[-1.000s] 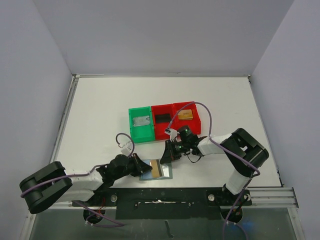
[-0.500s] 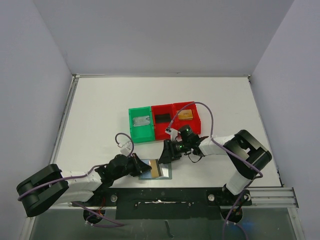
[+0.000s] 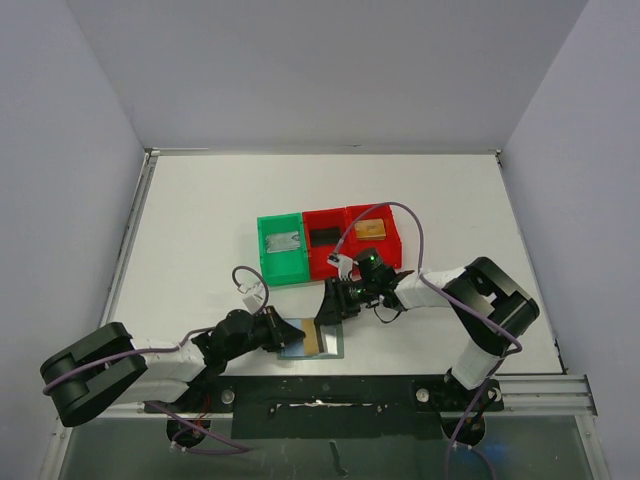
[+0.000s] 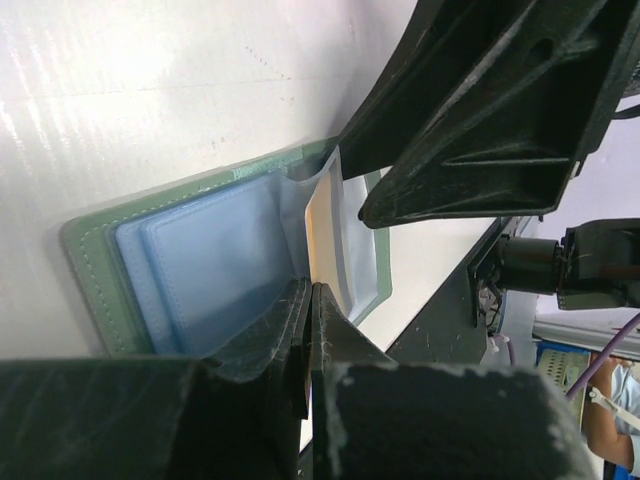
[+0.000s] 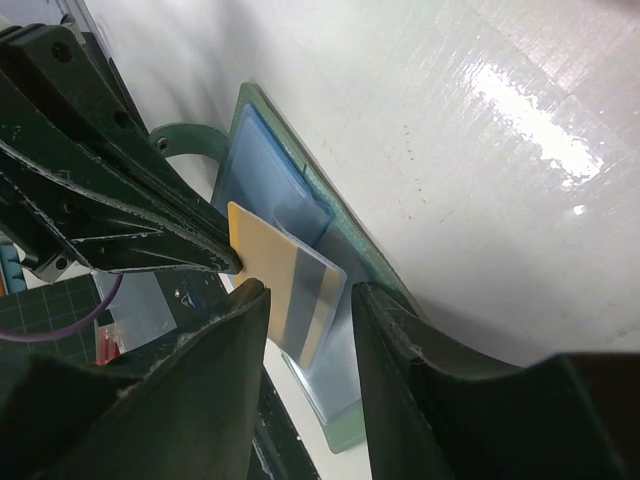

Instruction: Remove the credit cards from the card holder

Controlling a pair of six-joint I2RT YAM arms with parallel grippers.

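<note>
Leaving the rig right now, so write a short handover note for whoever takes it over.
Left gripper: shut, tips against the card holder.
Right gripper: open, jaws straddling a gold striped card sticking halfway out of the holder.
Done: silver card in the green bin, black card and gold card in the two red bins.
Left: pull the striped card out; whether more remain inside is hidden.

High overhead view from behind the near edge; both wrist views close, from left and right, on one card holder (image 4: 190, 265).
</note>
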